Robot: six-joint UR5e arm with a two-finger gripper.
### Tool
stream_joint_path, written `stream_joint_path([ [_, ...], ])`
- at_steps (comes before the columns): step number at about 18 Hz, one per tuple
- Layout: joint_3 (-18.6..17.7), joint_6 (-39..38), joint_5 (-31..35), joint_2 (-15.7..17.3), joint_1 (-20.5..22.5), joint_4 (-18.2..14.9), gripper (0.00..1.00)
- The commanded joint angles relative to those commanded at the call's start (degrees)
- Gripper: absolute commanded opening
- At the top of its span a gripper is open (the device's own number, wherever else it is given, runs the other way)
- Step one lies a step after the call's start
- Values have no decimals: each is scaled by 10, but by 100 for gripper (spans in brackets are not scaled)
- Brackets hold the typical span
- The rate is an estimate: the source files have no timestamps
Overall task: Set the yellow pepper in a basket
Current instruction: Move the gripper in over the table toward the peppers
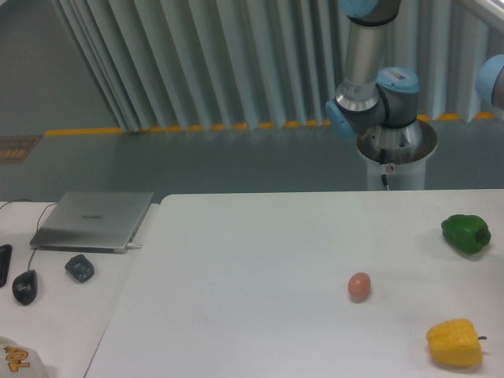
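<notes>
We see arm (370, 75) at far right: silver-grey metal tube link, light-blue plastic caps on joints. We note grey joint housing with blue cap facing left, small pale label on top. Below it, flared polished metal base collar (396, 144) on white pedestal (396, 175), tiny red mark and thin dark cable at front. We catch second blue-capped joint (493, 83) at right frame edge.

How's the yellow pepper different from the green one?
The yellow pepper is yellow and sits at the near right edge of the table; the green pepper is dark green and lies farther back. The yellow one looks a bit bigger. Both are lumpy, untouched, right of the egg.
</notes>
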Motion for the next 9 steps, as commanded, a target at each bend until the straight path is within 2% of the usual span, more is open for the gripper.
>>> stream_joint_path([
  [6,-9,1,-17,4,-10,2,100],
  [9,-20,0,-20,6,-25,22,100],
])
